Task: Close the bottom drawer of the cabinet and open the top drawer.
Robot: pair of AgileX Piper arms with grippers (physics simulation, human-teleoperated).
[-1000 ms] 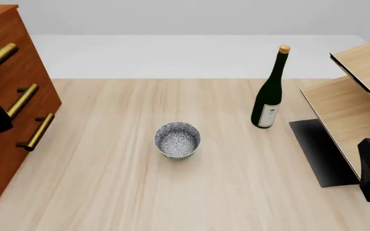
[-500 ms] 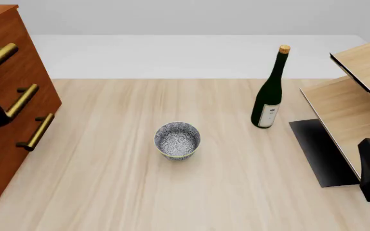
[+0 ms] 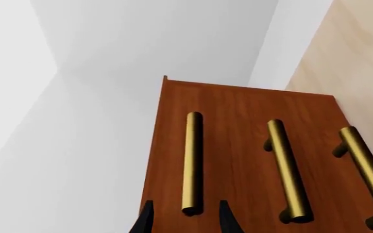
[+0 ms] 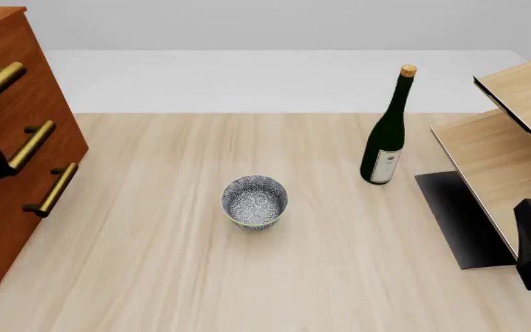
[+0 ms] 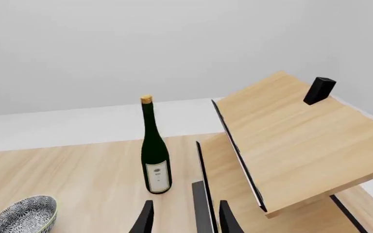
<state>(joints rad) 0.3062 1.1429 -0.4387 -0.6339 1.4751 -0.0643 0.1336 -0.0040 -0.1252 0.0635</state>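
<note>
Lining up left gripper [image 3: 183, 219], fingers apart, astride top drawer [image 3: 173, 145] handle [image 3: 192, 162] at frame's lower centre, needing squarer centring before clamping.

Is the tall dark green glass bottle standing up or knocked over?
Standing up. The tall dark green glass bottle rests on its base on the light wooden table, its tan cap pointing up.

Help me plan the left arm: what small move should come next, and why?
Probably ease the left end effector forward to straddle the top drawer handle, then close. Its open fingers already line up with the bar's end, and all three drawer fronts look flush.
</note>
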